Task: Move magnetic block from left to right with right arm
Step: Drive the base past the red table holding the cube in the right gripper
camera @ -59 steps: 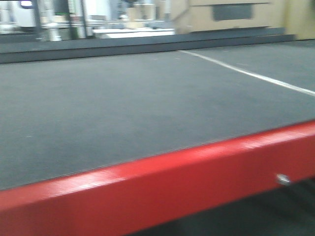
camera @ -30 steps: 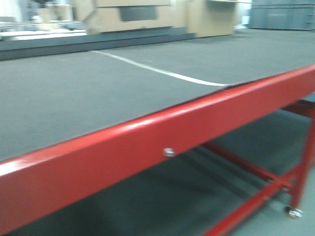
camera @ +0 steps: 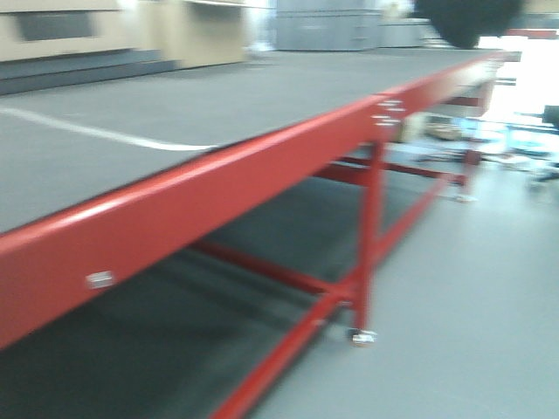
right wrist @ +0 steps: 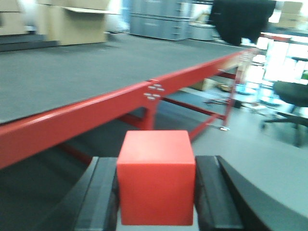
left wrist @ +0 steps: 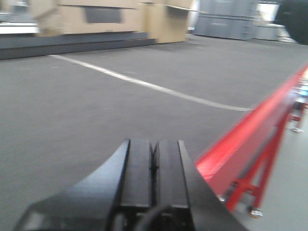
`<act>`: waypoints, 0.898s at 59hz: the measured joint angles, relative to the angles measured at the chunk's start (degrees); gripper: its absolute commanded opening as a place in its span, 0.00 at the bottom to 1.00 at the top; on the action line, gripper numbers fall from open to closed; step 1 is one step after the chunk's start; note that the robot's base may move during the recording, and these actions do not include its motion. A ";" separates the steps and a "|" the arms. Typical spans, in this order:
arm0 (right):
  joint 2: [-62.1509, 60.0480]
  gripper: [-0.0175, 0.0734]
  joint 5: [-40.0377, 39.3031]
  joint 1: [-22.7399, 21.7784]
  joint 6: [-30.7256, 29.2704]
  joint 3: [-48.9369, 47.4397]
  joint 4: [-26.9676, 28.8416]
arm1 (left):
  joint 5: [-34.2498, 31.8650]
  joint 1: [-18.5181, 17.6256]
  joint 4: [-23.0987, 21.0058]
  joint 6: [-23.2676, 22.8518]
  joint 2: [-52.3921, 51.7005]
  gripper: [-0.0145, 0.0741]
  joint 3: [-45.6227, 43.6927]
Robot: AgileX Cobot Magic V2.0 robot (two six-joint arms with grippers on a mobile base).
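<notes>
Right wrist view had the magnetic block (right wrist: 156,175) sitting squarely between the two black fingers (right wrist: 103,192) of the right gripper (right wrist: 156,161). The fingers were clamped on its left and right faces, with its front and top showing plain red. The block was up off the table (right wrist: 72,118), on the near side of the red rail (right wrist: 192,72), with grey floor past it. Far right there was a dark office chair (right wrist: 293,94), and a black blurry shape (right wrist: 243,19) hung at the top.

Left wrist view: the left gripper (left wrist: 153,161) had its fingers pressed together with nothing between them. It was over the grey mat (left wrist: 72,106), with a white line (left wrist: 154,86) running across the mat beyond it. Cardboard boxes (left wrist: 106,17) stood at the far side.

The front view was pretty smeared. It only showed the long rail, the mat, a red leg (camera: 371,236) on a caster (camera: 362,336), and no block that I could make out.
</notes>
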 measured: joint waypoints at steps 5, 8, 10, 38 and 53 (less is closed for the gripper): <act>0.00 0.40 0.00 0.00 0.00 0.00 0.00 | 0.00 0.00 0.00 0.00 0.00 0.03 0.00; 0.00 0.40 0.00 0.00 0.00 0.00 0.00 | 0.00 0.00 0.00 0.00 0.00 0.03 0.00; 0.00 0.40 0.00 0.00 0.00 0.00 0.00 | 0.00 0.00 0.00 0.00 0.00 0.03 0.00; 0.00 0.40 0.00 0.00 0.00 0.00 0.00 | 0.00 0.00 0.00 0.00 0.00 0.03 0.00; 0.00 0.40 0.00 0.00 0.00 0.00 0.00 | 0.00 0.00 0.00 0.00 0.00 0.03 0.00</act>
